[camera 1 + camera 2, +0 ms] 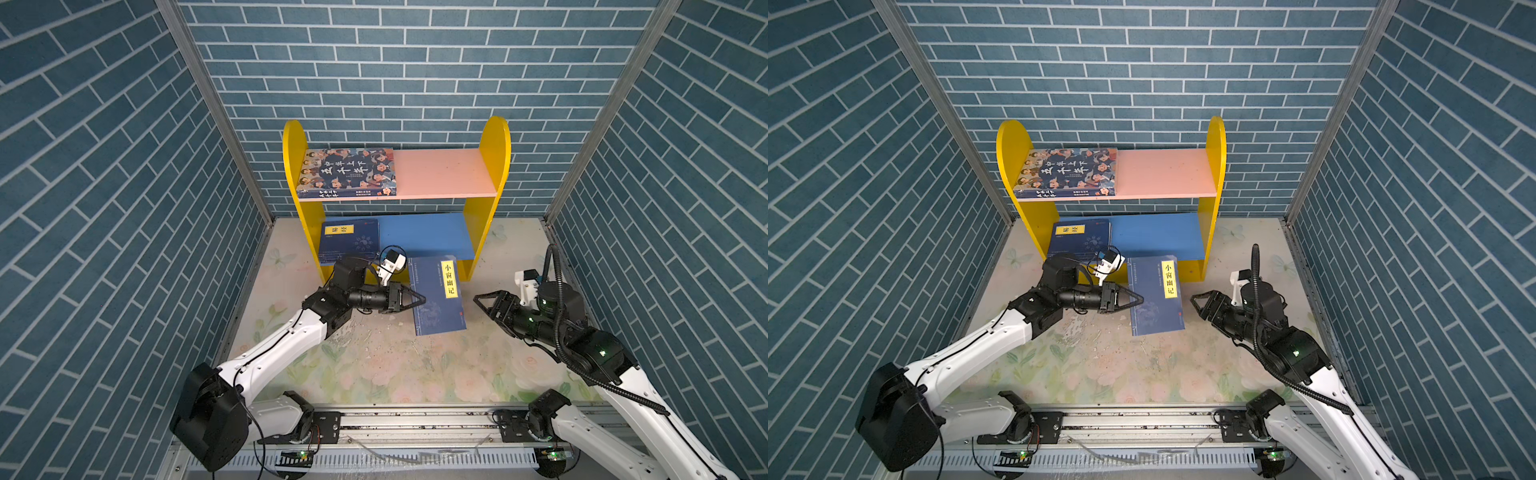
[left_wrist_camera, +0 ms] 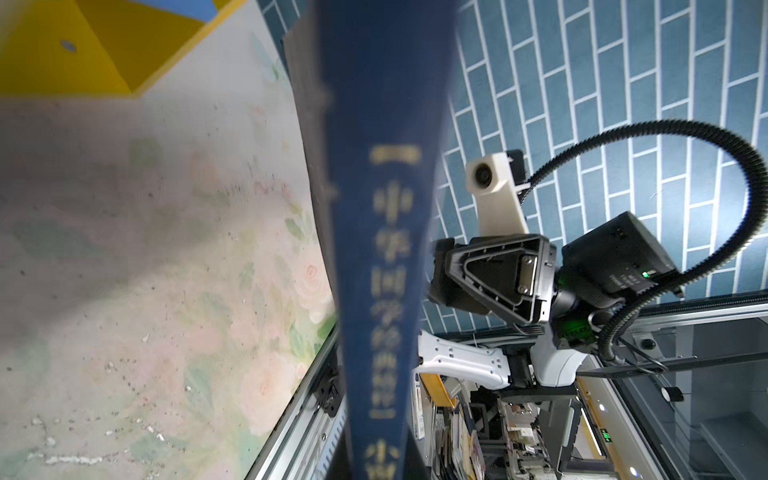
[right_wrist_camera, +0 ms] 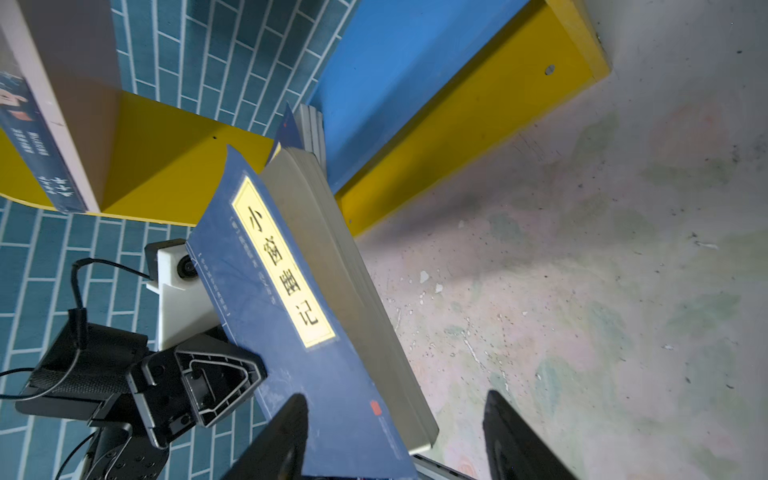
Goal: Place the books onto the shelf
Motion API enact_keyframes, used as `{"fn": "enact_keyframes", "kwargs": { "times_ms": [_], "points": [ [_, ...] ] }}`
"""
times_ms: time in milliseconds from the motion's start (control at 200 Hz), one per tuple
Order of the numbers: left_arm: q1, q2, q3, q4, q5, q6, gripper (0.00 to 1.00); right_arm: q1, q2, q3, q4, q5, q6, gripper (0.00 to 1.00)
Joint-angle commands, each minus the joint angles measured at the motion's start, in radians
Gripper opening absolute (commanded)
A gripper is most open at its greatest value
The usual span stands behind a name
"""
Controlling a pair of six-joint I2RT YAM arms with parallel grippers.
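Navy thin book [image 1: 436,311] sits clamped at its spine in my left hand [image 1: 420,300]; my right hand [image 1: 482,302] gapes wide just beyond its far edge, holding nothing. Past both hands stands the shelf [image 1: 494,166], thin books [image 1: 349,243] on its blue board [image 1: 428,235], thick book [image 1: 347,171] on pink.

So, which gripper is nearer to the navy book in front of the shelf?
Left. The left gripper is shut on the spine edge of the navy book. The right gripper hangs open off the opposite edge, a small gap away in both top views.
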Motion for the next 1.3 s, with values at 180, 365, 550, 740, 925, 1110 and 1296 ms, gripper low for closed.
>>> {"fn": "enact_keyframes", "kwargs": {
  "times_ms": [180, 365, 550, 740, 925, 1110, 1296],
  "points": [
    [0.109, 0.002, 0.039, 0.120, -0.051, -0.152, 0.00, 0.131, 0.023, -0.066, 0.301, 0.073, 0.098, 0.68],
    [0.160, 0.003, 0.011, 0.198, -0.073, -0.269, 0.00, 0.261, 0.059, -0.157, 0.556, 0.224, 0.120, 0.69],
    [0.179, -0.002, -0.006, 0.251, -0.108, -0.330, 0.00, 0.376, 0.202, -0.181, 0.772, 0.293, 0.120, 0.69],
    [0.212, -0.003, -0.034, 0.290, -0.121, -0.389, 0.00, 0.395, 0.329, -0.174, 0.953, 0.306, 0.125, 0.69],
    [0.242, -0.018, -0.062, 0.322, -0.136, -0.450, 0.00, 0.394, 0.386, -0.147, 1.009, 0.315, 0.119, 0.70],
    [0.244, -0.037, -0.068, 0.335, -0.146, -0.476, 0.00, 0.392, 0.445, -0.148, 1.110, 0.322, 0.136, 0.71],
    [0.247, -0.047, -0.062, 0.339, -0.147, -0.489, 0.00, 0.374, 0.515, -0.105, 1.153, 0.294, 0.149, 0.70]
  ]
}}
